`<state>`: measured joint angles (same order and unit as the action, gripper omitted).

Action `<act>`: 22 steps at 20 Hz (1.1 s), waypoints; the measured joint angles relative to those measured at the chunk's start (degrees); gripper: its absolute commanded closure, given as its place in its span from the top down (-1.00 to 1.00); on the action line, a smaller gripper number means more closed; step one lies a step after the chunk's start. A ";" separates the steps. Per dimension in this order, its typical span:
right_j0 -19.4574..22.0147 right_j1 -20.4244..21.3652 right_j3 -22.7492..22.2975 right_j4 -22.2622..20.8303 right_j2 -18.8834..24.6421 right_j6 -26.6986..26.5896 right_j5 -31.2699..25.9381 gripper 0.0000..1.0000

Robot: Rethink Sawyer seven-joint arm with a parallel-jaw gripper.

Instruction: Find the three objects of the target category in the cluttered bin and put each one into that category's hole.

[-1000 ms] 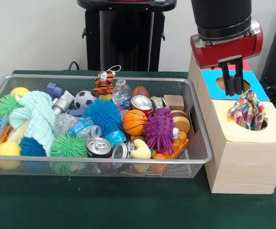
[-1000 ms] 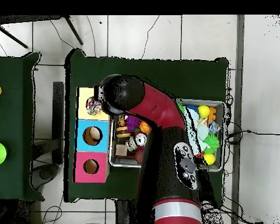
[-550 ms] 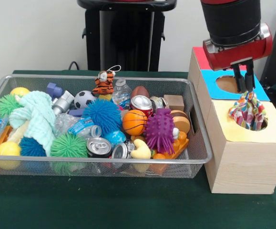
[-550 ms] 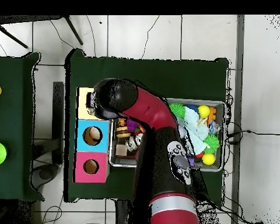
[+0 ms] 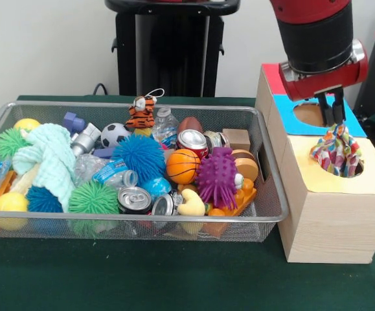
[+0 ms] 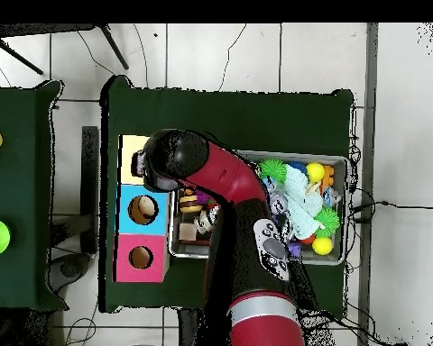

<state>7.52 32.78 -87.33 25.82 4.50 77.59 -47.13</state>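
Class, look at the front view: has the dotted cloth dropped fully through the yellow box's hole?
No, the dotted cloth bunches up above the hole.

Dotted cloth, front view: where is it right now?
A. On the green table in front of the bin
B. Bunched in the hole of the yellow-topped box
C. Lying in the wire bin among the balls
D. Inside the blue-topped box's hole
B: the cloth sits bunched in the hole of the yellow-topped box, partly sticking out, directly under the hand.
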 measured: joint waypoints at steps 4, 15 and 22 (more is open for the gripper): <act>-0.01 -1.33 0.02 -0.01 0.00 0.00 0.00 -1.00; -0.24 -4.43 0.53 0.31 0.25 0.00 0.06 -1.00; 0.74 -4.53 0.51 0.30 3.37 0.00 5.04 -1.00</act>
<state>8.26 28.25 -86.82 26.12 7.87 77.59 -42.09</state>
